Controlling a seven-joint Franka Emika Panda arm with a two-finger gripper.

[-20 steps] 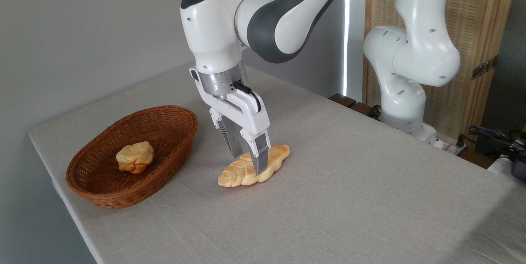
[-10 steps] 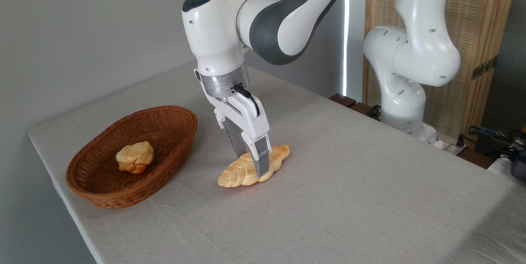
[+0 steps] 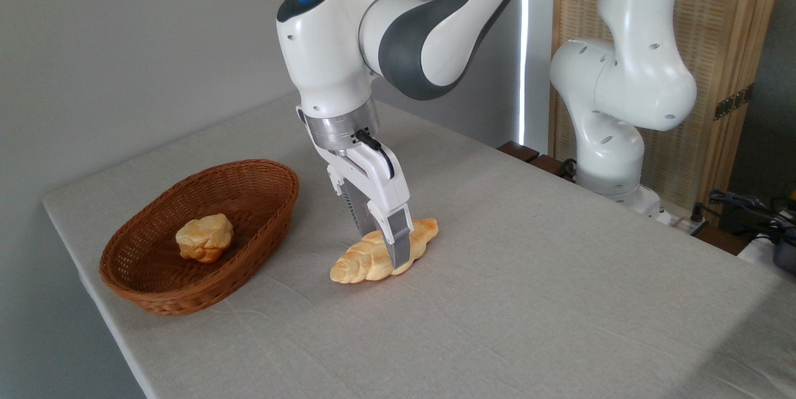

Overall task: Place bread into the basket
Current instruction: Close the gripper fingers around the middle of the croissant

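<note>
Jaws open astride the middle of the pale golden braided bread point(image 3: 367, 260), which lies on the grey cloth-covered table point(image 3: 528, 299); the white 2-finger gripper point(image 3: 385, 248) points down from a bent white arm point(image 3: 385, 32). Left, apart, the oval reddish-brown wicker basket point(image 3: 261, 225) holds 1 small round lumpy roll point(image 3: 204, 237).
</note>
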